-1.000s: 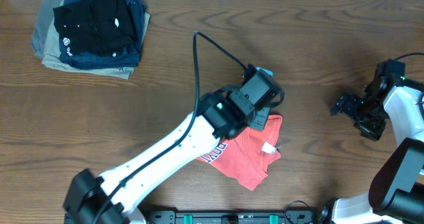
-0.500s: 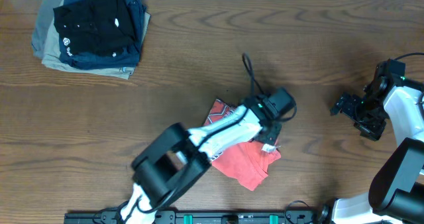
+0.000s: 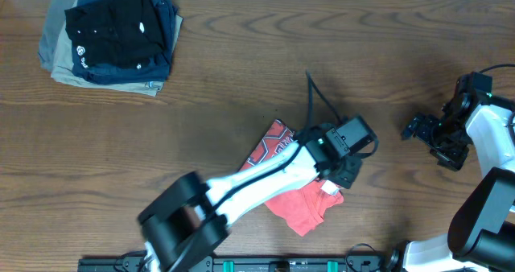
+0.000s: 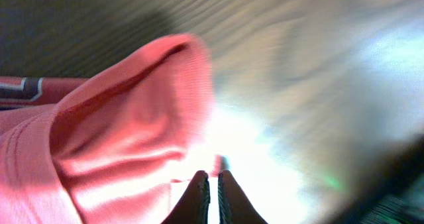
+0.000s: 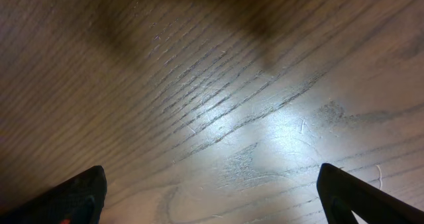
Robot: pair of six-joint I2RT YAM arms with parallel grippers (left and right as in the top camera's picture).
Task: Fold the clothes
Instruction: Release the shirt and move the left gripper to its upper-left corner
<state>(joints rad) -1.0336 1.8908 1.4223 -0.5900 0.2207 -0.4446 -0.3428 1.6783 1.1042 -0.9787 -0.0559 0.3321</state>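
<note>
Left gripper (image 4: 211,196): I see its dark jaws pinched nearly together on a thin edge of the T-shirt (image 4: 119,144) | T-shirt: coral-red soft knit, ribbed hem arched up, lying crumpled on the wood-grain table (image 3: 241,87), front centre | Right gripper (image 5: 212,196): spread wide, holding nothing, over glossy wood.

The left arm (image 3: 265,171) reaches from the near edge diagonally toward the middle, its wrist bent downward. The left pincer (image 3: 344,174) points down, its two fingers (image 4: 199,196) pressed almost together. The right arm (image 3: 489,129) stays folded at the far right, and the right pincer (image 3: 417,129) hangs low with its jaws spread wide.
</note>
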